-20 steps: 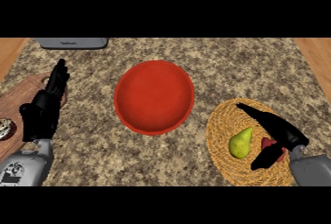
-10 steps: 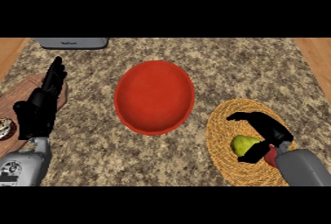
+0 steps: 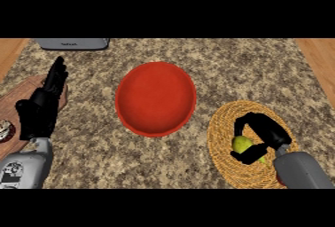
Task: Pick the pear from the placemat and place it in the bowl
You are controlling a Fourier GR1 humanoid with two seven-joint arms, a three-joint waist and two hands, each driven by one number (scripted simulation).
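A yellow-green pear (image 3: 243, 144) lies on the round woven placemat (image 3: 226, 117) at the lower right. My right hand (image 3: 268, 128) is over it, fingers and thumb curled round the fruit, so only part of the pear shows. The red bowl (image 3: 156, 98) stands in the middle of the counter, left of the placemat and apart from it. My left hand (image 3: 40, 111) rests open at the left edge, fingers pointing up.
A wooden board (image 3: 20, 98) lies under my left hand at the far left, with a small round object (image 3: 4, 131) at its edge. A grey appliance (image 3: 72, 43) sits at the back left. The counter top is speckled stone.
My right hand has come down onto the pear and curled its fingers round it. The left hand has hardly moved.
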